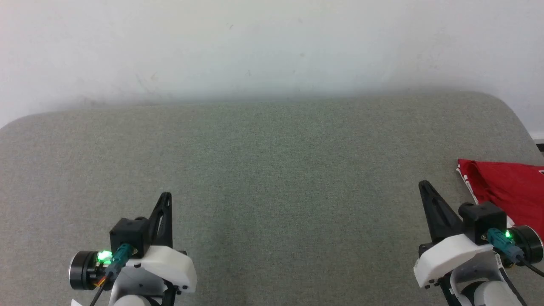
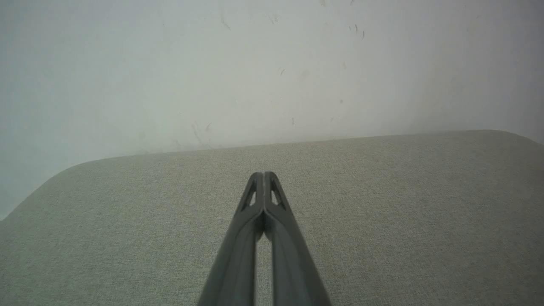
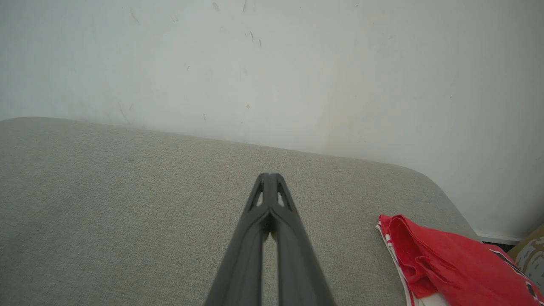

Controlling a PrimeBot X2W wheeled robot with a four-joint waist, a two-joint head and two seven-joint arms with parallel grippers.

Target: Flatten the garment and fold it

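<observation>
The shirt (image 1: 508, 183) is lying bunched at the right edge of the grey surface (image 1: 272, 170), partly running out of the head view. Its red cloth is folding over itself in loose ridges, and a white strip with thin red lines is showing along the side facing the middle of the surface. In the right wrist view the shirt (image 3: 446, 263) is sitting to the lower right, with a bit of dark, white-outlined print peeking at its far end.

The left gripper (image 1: 166, 196) is resting low at the left, well apart from the shirt, fingers pointing toward the white wall (image 1: 272, 51). Its jaws are pressing tip to tip and gripping nothing, as the left wrist view (image 2: 264, 175) is showing.

The right gripper (image 1: 423, 185) is hanging near the shirt, just to its left, without touching it. Its jaws are likewise meeting at the tips (image 3: 268, 175) and carrying nothing, over bare grey weave.
</observation>
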